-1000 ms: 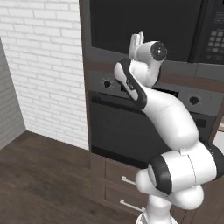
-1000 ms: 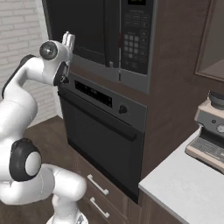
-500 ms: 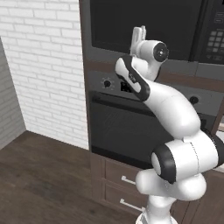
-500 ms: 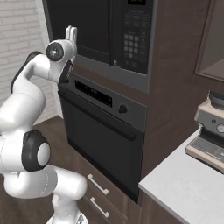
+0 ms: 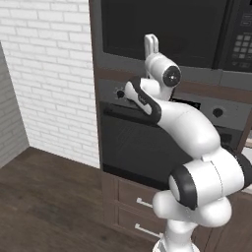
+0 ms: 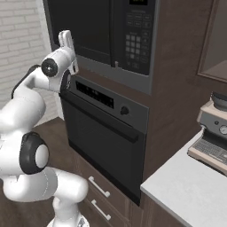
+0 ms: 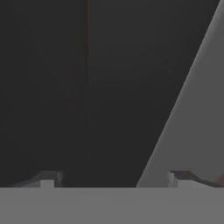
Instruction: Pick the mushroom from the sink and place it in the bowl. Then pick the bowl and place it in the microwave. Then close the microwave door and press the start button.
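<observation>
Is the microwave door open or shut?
Shut. The microwave door lies flat and flush with the keypad, and no inside shows. The gripper hovers at its lower left edge.

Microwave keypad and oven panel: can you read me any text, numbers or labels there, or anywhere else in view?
Nothing can be read.
Microwave keypad: rows of pale buttons, markings too small and blurred.
Oven panel display: faint light marks, unreadable.
Coffee machine: no legible brand or label.
</observation>
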Robot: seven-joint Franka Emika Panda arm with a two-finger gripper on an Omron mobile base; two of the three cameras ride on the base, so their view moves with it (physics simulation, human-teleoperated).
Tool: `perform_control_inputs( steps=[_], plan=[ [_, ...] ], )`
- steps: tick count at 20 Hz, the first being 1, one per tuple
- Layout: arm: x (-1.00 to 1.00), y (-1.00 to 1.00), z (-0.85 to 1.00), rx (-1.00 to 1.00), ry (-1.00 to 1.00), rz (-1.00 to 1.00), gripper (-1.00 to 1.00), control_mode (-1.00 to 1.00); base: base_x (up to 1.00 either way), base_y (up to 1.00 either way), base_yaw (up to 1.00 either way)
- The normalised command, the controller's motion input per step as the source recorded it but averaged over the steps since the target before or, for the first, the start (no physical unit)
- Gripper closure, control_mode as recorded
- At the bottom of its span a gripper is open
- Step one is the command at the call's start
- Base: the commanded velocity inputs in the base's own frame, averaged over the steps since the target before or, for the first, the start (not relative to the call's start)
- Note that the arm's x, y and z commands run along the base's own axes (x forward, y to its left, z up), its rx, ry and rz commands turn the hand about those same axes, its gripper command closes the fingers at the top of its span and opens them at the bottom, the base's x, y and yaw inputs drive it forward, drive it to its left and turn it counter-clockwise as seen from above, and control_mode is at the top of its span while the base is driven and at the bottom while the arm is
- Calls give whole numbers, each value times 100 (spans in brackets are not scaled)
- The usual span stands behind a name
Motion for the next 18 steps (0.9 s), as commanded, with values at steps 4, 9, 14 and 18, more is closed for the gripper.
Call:
perform_control_inputs(
  steps=[4,9,14,18],
  plan=[
    [-74,17,78,-12,-2,-2,-100,-100,0,0,0],
    [-100,0,100,-15,10,12,-100,-100,0,0,0],
    [-94,0,84,-25,31,14,-100,-100,0,0,0],
    [-76,0,12,-57,14,28,-100,-100,0,0,0]
  ],
)
